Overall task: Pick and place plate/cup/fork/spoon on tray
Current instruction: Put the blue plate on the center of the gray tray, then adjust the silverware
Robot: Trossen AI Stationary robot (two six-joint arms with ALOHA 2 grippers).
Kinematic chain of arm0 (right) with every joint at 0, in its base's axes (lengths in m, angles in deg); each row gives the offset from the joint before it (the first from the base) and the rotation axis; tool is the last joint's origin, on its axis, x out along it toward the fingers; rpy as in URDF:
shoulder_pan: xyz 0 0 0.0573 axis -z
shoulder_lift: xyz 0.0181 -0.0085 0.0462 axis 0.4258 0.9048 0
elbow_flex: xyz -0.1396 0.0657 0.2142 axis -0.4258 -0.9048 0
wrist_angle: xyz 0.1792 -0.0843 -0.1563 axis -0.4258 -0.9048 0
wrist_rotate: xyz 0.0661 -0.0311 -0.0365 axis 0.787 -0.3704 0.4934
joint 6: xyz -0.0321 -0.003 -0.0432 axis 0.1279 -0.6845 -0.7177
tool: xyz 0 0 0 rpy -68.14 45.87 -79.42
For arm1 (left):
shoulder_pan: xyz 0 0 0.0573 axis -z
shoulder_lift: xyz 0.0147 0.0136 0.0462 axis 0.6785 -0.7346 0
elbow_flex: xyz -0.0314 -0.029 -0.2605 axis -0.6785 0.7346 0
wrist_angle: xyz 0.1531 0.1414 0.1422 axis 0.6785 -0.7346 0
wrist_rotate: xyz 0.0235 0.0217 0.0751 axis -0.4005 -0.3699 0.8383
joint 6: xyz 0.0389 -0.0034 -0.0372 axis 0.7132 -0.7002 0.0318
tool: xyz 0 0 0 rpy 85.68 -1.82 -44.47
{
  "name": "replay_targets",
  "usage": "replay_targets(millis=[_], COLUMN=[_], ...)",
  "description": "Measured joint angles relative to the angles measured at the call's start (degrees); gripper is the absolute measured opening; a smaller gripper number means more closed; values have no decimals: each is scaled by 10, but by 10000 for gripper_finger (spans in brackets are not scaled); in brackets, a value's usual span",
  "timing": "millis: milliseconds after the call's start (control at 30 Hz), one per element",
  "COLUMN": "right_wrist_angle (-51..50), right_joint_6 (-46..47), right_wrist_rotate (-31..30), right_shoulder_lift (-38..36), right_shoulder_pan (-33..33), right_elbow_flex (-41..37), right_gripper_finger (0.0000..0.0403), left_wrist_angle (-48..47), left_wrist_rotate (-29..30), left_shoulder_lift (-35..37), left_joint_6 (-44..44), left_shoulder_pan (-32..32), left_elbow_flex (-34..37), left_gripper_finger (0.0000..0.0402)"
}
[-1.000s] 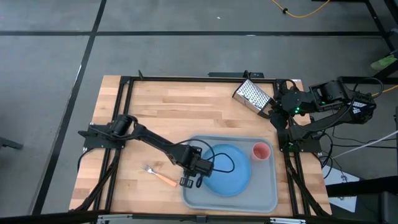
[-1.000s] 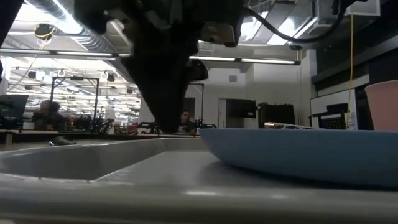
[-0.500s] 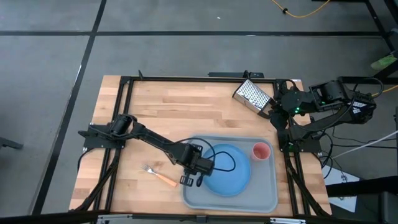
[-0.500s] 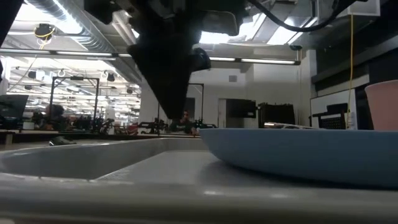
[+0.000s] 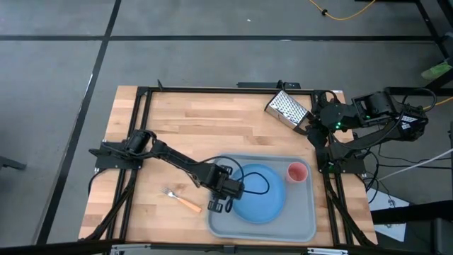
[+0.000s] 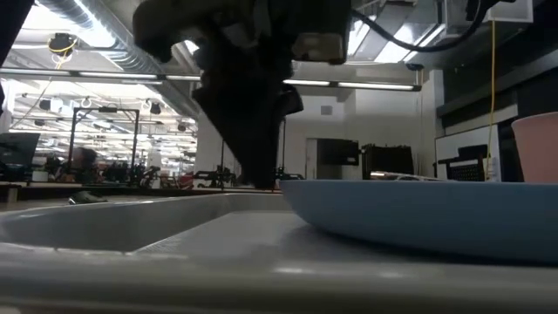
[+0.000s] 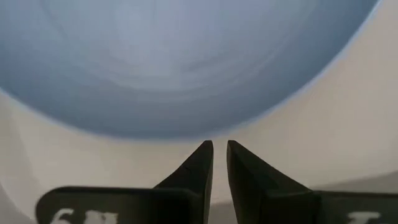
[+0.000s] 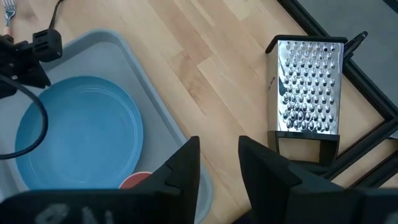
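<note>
The light-blue plate [image 5: 258,193] lies flat in the grey-blue tray [image 5: 308,227], with the pink-red cup [image 5: 296,172] standing beside it on the tray's far right. The orange-handled fork [image 5: 180,200] lies on the table left of the tray. The spoon is out of view. My left gripper [image 5: 221,205] is slightly open and empty, low over the tray's left part, its tips [image 7: 219,146] just short of the plate's rim [image 7: 186,134]. My right gripper [image 8: 219,146] waits at the table's far right, slightly open and empty. My left gripper points its slightly open fingertips [image 7: 205,149] at the plate's left rim [image 7: 214,135], coming from the tray's left side. I cannot tell whether they touch the rim. The plate lies flat on the tray.
A metal box grater [image 5: 287,109] lies at the far right of the table, near my right gripper. The tray's raised rim [image 6: 131,227] stands between the fork and the plate. Bare wood lies to the far left.
My left gripper has risen a little and come down again, ending slightly nearer the plate, toward the table's right edge. The plate, cup and fork have stayed where they were.
</note>
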Motion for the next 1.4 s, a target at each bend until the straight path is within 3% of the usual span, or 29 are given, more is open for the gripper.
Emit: replay_targets(millis=[333, 467, 700, 933, 1267, 1400], right_wrist_angle=[0, 0, 0, 0, 0, 0], right_joint_6=[0, 0, 0, 0, -1, -13], right_wrist_rotate=[0, 0, 0, 0, -4, -5], right_shoulder_lift=[0, 0, 0, -3, -7, -7], right_shoulder_pan=[0, 0, 0, 0, 0, 0], right_elbow_flex=[0, 0, 0, 0, 0, 0], right_gripper_finger=[115, 115, 115, 115, 115, 115], left_wrist_angle=[27, 14, -175, -378, -359, -335], left_wrist_rotate=[-3, -41, -58, -57, -10, 16], left_shoulder_lift=[0, 0, 42, 92, 100, 97], left_joint_6=[1, -2, -20, -85, -283, -294], left_shoulder_pan=[0, 0, 3, 24, 106, 152], left_elbow_flex=[0, -11, -93, -93, -92, -92], left_gripper_finger=[41, 41, 41, 41, 41, 41])
